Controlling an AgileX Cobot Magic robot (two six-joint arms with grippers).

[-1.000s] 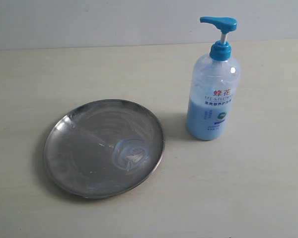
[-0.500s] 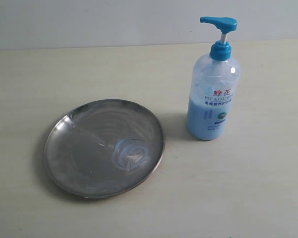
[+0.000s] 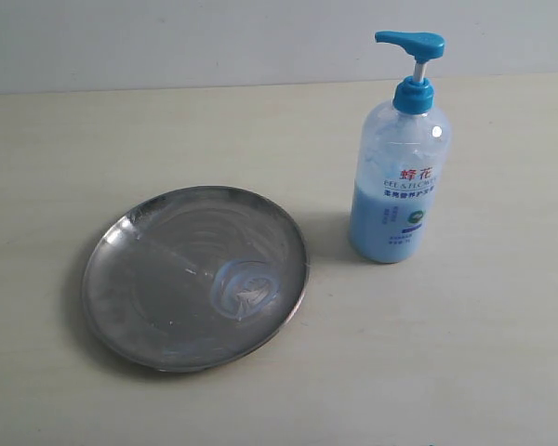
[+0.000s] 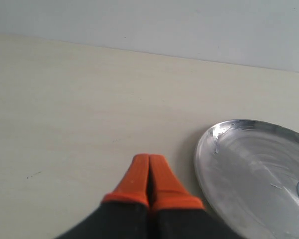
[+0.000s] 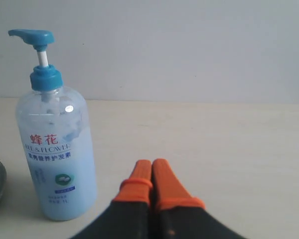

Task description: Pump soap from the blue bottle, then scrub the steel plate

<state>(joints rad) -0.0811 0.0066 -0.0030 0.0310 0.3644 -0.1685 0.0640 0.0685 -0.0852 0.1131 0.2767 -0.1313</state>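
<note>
The left gripper [image 4: 149, 163] has its orange fingers pressed together on nothing, over the pale table [image 4: 65, 109] just beside the rim of the steel plate [image 4: 239, 169]. The right gripper [image 5: 152, 167] is likewise closed and empty, near the blue bottle [image 5: 57, 149]. In the exterior view the plate lies at lower left of the frame, with a whitish-blue smear of soap [image 3: 245, 290] on its right part. The bottle stands upright at upper right, apart from the plate.

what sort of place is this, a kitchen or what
Probably a staged test bench, not a real kitchen: a plain pale tabletop against a blank wall, with a steel plate smeared with soap and a blue bottle standing beside it.
</note>
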